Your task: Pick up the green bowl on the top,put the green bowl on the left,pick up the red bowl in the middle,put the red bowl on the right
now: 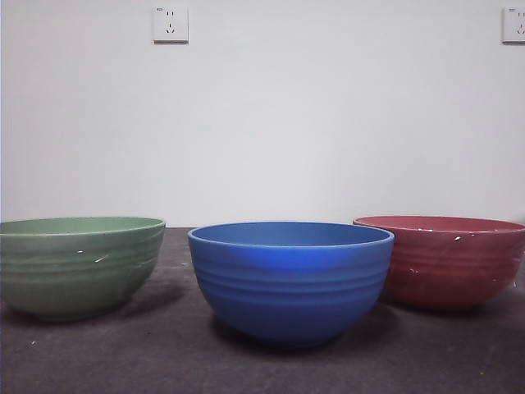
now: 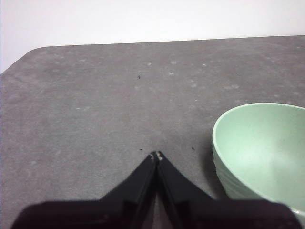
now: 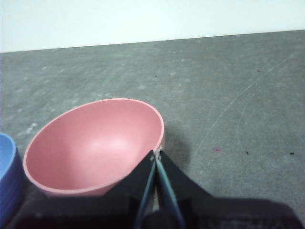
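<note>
Two grippers show, each only through its own wrist camera, and both have their black jaws pressed together at the tips with nothing between them. The left gripper (image 2: pixel 156 155) hangs over bare grey table (image 2: pixel 95 105), its closed tips pointing at open tabletop. The green bowl (image 2: pixel 264 150) sits just beside it, upright and empty, its pale inner wall catching the light; the jaws do not touch it.

The right gripper (image 3: pixel 157 153) has its closed tips right at the outer rim of the red bowl (image 3: pixel 95 143). From this angle the tips overlap the bowl's edge, and whether they actually touch it cannot be told. The red bowl is upright and empty, its inside a smooth pink. At the edge of that same view a slice of the blue bowl (image 3: pixel 9 183) shows, close beside the red one.

In the front view neither arm appears. Three bowls stand in a row on the dark table: the green bowl (image 1: pixel 80 267) at the left, the blue bowl (image 1: pixel 290 281) in the middle and nearest the camera, the red bowl (image 1: pixel 447 260) at the right. All three rest flat on their bases, rims level, with a clear gap only between the green and blue ones. Behind them rises a plain white wall (image 1: pixel 328 123) carrying one power socket (image 1: pixel 170 24) at upper left and another socket (image 1: pixel 513 25) at the upper right corner.
</note>
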